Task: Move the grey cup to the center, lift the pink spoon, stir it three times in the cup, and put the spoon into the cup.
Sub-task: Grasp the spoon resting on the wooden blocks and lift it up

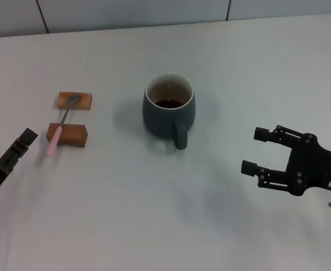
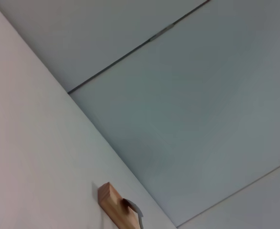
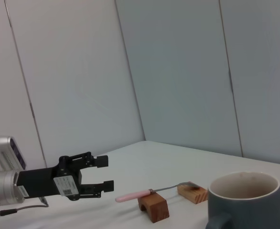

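Blue-grey ceramic mug (image 1: 168,110): one, mid-table, left of the right pincer (image 1: 257,151), which is spread apart.
Pink-handled metal spoon (image 1: 60,126): one, across two brown wooden blocks (image 1: 74,100), just ahead of the left pincer (image 3: 105,176), also apart.

A broad white table (image 1: 154,226) fills most of what lies ahead, its matte top plain and evenly lit, with only soft, faint shadows on it. Along its far edge rises a wall (image 1: 131,14) of pale grey-blue panels, split by thin dark vertical seams (image 1: 42,17). From lower angles the same panelled wall (image 3: 178,71) stands tall behind the table, its seams (image 3: 129,71) running straight up, and the light across it is cool and diffuse.
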{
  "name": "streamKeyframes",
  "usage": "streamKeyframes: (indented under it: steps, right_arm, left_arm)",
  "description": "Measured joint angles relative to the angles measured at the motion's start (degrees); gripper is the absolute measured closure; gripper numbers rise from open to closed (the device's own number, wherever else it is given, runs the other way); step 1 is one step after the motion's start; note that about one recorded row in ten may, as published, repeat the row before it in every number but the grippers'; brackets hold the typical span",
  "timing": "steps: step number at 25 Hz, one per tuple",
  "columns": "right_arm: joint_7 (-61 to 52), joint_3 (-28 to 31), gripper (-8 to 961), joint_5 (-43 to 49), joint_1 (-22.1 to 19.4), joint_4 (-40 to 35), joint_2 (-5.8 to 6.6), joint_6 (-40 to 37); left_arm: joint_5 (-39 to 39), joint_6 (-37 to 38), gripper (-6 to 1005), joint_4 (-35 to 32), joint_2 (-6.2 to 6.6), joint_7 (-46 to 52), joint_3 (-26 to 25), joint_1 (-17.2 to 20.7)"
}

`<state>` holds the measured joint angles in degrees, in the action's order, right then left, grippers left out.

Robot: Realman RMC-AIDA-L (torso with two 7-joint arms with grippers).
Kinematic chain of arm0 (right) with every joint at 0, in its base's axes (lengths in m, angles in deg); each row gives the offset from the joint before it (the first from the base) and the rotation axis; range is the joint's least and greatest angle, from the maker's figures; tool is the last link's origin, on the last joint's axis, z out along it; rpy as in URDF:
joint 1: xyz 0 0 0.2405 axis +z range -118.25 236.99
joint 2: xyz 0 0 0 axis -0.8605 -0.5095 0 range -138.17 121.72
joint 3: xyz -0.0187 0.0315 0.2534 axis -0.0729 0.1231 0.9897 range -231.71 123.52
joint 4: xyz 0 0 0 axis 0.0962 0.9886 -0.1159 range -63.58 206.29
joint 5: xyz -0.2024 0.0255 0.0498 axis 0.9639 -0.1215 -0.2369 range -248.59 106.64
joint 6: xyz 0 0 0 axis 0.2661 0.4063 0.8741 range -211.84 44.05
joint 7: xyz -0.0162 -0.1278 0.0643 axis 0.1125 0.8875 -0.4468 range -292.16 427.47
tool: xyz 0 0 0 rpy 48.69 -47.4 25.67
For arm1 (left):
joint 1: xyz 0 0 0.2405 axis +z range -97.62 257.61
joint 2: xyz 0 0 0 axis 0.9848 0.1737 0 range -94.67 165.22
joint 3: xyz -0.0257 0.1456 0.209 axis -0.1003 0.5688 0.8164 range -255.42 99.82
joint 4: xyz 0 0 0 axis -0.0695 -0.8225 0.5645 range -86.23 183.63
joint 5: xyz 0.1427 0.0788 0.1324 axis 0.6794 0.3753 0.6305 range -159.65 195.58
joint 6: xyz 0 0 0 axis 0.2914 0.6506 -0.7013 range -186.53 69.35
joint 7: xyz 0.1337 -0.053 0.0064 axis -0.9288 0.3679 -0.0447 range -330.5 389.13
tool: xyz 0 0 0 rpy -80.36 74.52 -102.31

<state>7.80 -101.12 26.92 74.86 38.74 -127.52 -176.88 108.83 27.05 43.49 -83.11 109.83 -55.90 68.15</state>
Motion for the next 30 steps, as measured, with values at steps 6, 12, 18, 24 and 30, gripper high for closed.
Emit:
streamKeyframes:
  steps: [6,12,18,24,30]
  right_arm:
    - [0.5,0.0,127,0.0,-0.1,0.1,0.03,0.0]
    - [0.5,0.0,127,0.0,-0.1,0.1,0.03,0.0]
    - [0.5,0.0,127,0.0,-0.2,0.1,0.03,0.0]
    - [0.5,0.0,127,0.0,-0.2,0.1,0.03,0.0]
    - [0.5,0.0,127,0.0,-0.3,0.1,0.03,0.0]
  left_arm:
    - [0.0,-2.9,212,1.9,-0.14,0.0,-0.6,-0.7]
    - [0.0,-3.5,214,2.9,-0.17,0.1,-0.6,-1.2]
    - [0.0,-3.8,215,3.2,-0.17,1.4,-0.6,-1.5]
    - [0.0,-4.9,216,3.9,-0.13,2.0,-0.6,-1.9]
    - [0.0,-6.2,218,4.7,-0.17,3.1,-0.7,-2.6]
